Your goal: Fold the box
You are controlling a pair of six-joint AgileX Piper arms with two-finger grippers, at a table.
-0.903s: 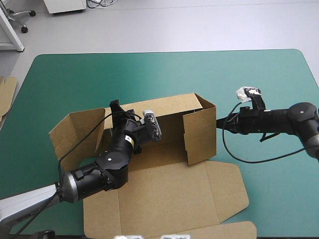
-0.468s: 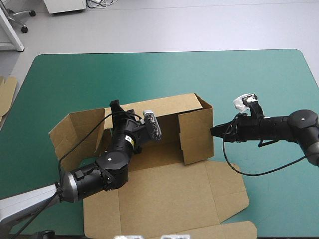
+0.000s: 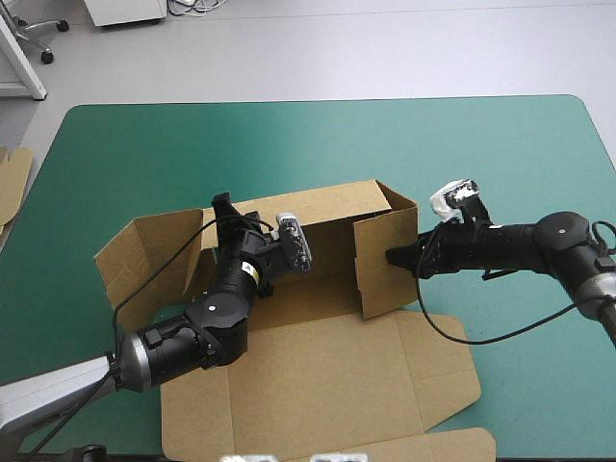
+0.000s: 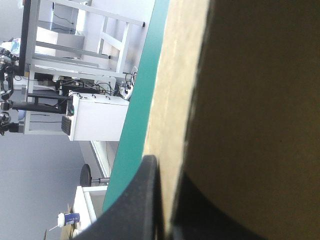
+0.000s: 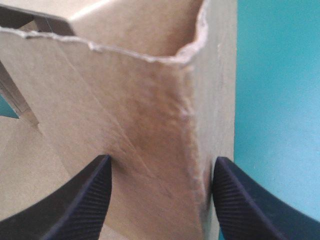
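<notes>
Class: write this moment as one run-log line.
box: walls raised, lid flat | left gripper: shut on back wall | right gripper: open at side flap

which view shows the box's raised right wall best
The right wrist view: the box's right wall fills it, ragged top edge and creased corner clear, between the fingers of the open right gripper. The high view shows it small, from above. The left wrist view shows shadowed board close up, with the table edge and the lab beyond.
</notes>
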